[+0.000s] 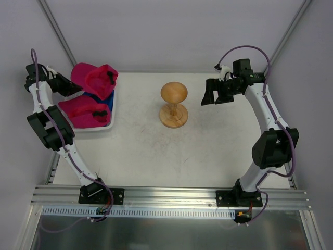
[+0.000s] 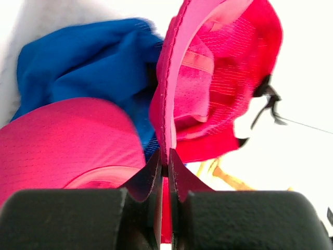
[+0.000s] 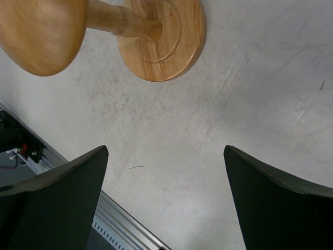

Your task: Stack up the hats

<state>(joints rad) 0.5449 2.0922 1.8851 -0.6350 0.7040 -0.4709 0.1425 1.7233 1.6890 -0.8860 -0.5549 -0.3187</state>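
Note:
Two hats lie in a white basket (image 1: 112,115) at the table's far left, and my left gripper is lifting a third out of it. An upturned magenta cap (image 1: 96,78) is at the back, a blue cap (image 1: 104,99) shows in the middle, and a second magenta cap (image 1: 83,112) is nearest. My left gripper (image 1: 77,88) reaches in from the left. In the left wrist view it (image 2: 164,157) is shut on the thin edge of the upturned magenta cap (image 2: 218,78), with the blue cap (image 2: 88,62) and the other magenta cap (image 2: 62,140) beside it. My right gripper (image 1: 214,97) hovers open, holding nothing.
A tan wooden stand (image 1: 174,104) with a round top and round base rises at the middle of the table, left of my right gripper (image 3: 166,156). The right wrist view has that stand (image 3: 156,41) at the upper left and the metal rail (image 3: 119,219) along the table's edge.

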